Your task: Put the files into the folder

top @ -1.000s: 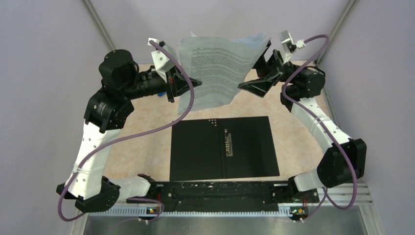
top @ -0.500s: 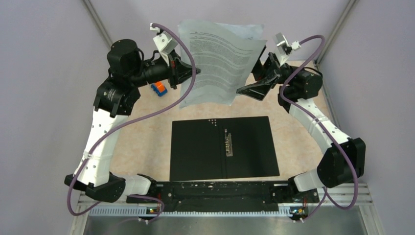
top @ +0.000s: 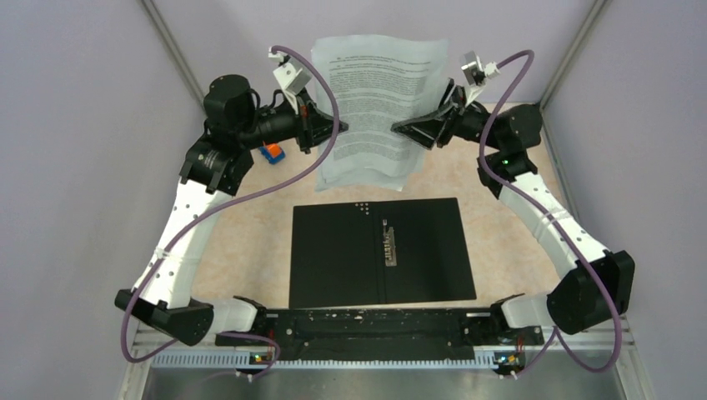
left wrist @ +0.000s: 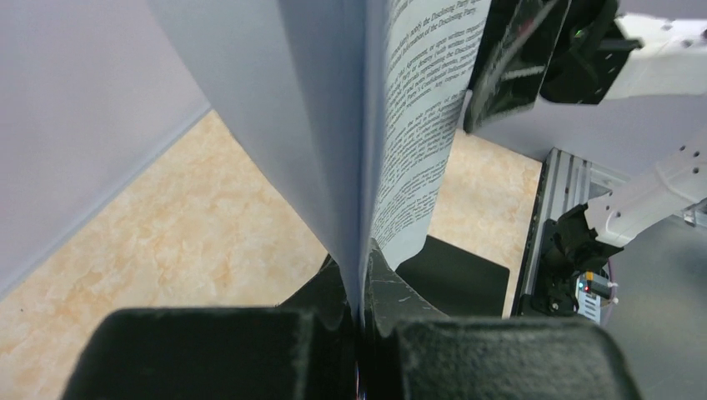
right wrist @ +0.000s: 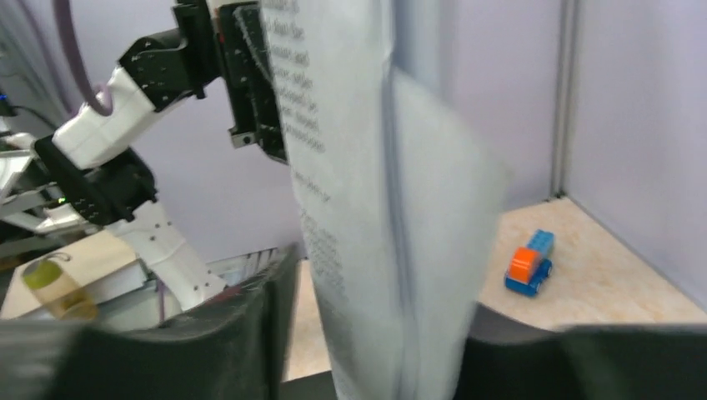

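The files (top: 375, 108) are white printed sheets hanging upright in the air above the back of the table. My left gripper (top: 335, 129) is shut on their left edge; in the left wrist view the sheets (left wrist: 408, 125) rise from between its closed fingertips (left wrist: 361, 267). My right gripper (top: 400, 129) straddles the right edge of the files (right wrist: 350, 208) with its jaws apart (right wrist: 388, 292). A gap shows between its left finger (right wrist: 271, 308) and the paper. The folder (top: 379, 250) lies open and flat below, black side up, with its metal clip (top: 388, 242) at the spine.
A small blue-and-orange toy block (top: 271, 153) sits on the tan tabletop behind the left arm, also seen as the toy block (right wrist: 529, 265) in the right wrist view. Purple walls close in on the back and sides. A metal rail (top: 367, 357) runs along the near edge.
Both arms have moved the sheets only a little. The right gripper's jaws have narrowed around the sheets' right edge. The left arm moved off the toy block.
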`<state>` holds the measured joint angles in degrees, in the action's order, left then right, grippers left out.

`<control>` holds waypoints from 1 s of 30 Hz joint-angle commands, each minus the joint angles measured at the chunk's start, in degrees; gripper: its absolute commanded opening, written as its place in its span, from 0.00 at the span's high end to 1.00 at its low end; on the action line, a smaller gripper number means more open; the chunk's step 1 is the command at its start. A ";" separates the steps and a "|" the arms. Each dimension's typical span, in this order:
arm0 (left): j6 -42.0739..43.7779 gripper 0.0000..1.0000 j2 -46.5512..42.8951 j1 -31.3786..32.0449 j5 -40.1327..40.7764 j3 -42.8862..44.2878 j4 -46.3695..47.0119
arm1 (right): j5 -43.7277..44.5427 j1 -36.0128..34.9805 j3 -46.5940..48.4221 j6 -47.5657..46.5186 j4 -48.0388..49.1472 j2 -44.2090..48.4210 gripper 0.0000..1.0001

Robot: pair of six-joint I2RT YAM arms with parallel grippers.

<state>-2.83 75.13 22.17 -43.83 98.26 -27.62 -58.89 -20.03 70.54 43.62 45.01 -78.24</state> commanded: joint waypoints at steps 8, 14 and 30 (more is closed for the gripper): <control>-1.40 1.00 -5.71 2.74 5.49 -19.84 21.22 | 20.87 -3.53 -4.37 -30.32 -25.40 9.62 1.00; 1.68 1.00 -4.19 6.14 11.41 -32.01 36.86 | 29.88 -4.54 -16.62 -35.88 -15.53 12.42 1.00; 5.54 1.00 16.32 6.58 24.74 -32.63 58.32 | 35.44 -2.65 -16.74 -35.93 4.00 -6.47 1.00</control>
<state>-0.67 87.44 28.95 -22.76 61.47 23.00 -22.15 -23.79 47.90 7.90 42.52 -79.75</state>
